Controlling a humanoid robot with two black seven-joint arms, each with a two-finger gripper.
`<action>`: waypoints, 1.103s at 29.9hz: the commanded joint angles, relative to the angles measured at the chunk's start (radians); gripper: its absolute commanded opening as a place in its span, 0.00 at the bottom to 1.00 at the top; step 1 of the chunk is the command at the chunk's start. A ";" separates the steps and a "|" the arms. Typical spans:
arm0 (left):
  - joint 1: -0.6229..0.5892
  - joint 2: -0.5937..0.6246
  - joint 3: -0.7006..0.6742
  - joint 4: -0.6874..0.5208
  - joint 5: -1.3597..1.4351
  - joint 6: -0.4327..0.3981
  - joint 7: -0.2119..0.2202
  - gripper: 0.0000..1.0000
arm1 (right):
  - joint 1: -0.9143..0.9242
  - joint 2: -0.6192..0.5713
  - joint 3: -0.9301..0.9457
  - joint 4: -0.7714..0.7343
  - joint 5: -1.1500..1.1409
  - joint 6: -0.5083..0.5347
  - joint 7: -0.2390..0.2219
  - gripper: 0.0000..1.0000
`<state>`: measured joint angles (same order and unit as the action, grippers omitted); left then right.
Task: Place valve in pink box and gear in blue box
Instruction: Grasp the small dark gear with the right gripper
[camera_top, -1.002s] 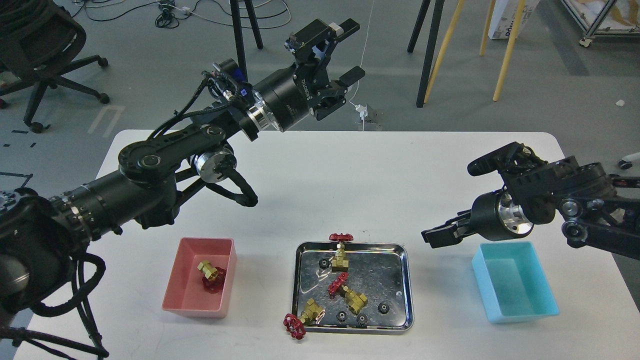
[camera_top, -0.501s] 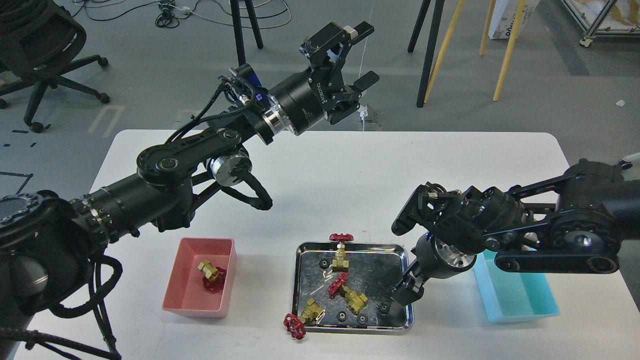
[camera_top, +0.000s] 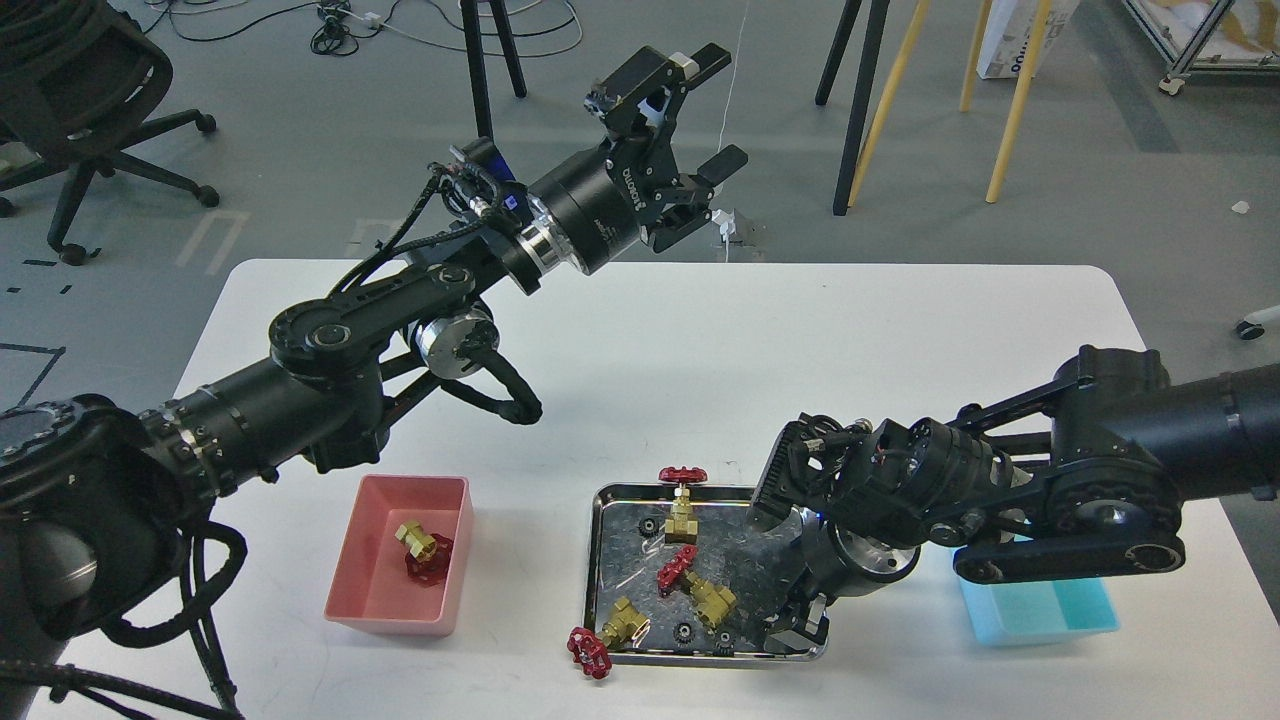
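The shiny steel tray (camera_top: 810, 590) in the middle of the white table (camera_top: 700, 380) serves as the landmark. The right gripper (camera_top: 800, 620) is low over the tray's right end, near its front corner, pointing down among the tiny black toothed gears; whether its fingers are apart or together cannot be told, since they show dark and end-on. One gear (camera_top: 684, 631) lies near the tray's front rim, left of that gripper. The step in hand looks like picking a gear for the light turquoise plastic box (camera_top: 1040, 610), which sits right of the tray, partly hidden by the right arm.

To do it well, the fingers should straddle a single gear, descend squarely and close gently, as so small and flat a part may slip or skid on steel. A brass-yellow valve with a dark red handwheel (camera_top: 708, 595) lies in the tray's middle and should not be nudged.

Left of the tray, the salmon-pink plastic box (camera_top: 445, 560) already holds one valve. The left gripper (camera_top: 705, 110) is raised far behind the tray, fingers spread and empty.
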<state>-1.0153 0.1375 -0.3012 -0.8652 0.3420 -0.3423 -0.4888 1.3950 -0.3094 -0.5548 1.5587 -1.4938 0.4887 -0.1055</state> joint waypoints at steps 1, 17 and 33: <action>0.003 0.001 -0.001 -0.001 0.000 0.000 0.000 0.99 | -0.002 0.036 -0.027 -0.040 0.000 0.000 0.000 0.64; 0.004 0.001 -0.001 -0.001 0.000 -0.001 0.000 0.99 | -0.030 0.130 -0.031 -0.097 -0.003 0.000 0.000 0.60; 0.006 0.004 -0.001 -0.005 0.000 -0.001 0.000 0.99 | -0.039 0.150 -0.063 -0.103 -0.003 0.000 0.000 0.56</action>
<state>-1.0094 0.1411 -0.3023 -0.8689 0.3420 -0.3436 -0.4888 1.3562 -0.1651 -0.6182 1.4572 -1.4985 0.4887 -0.1059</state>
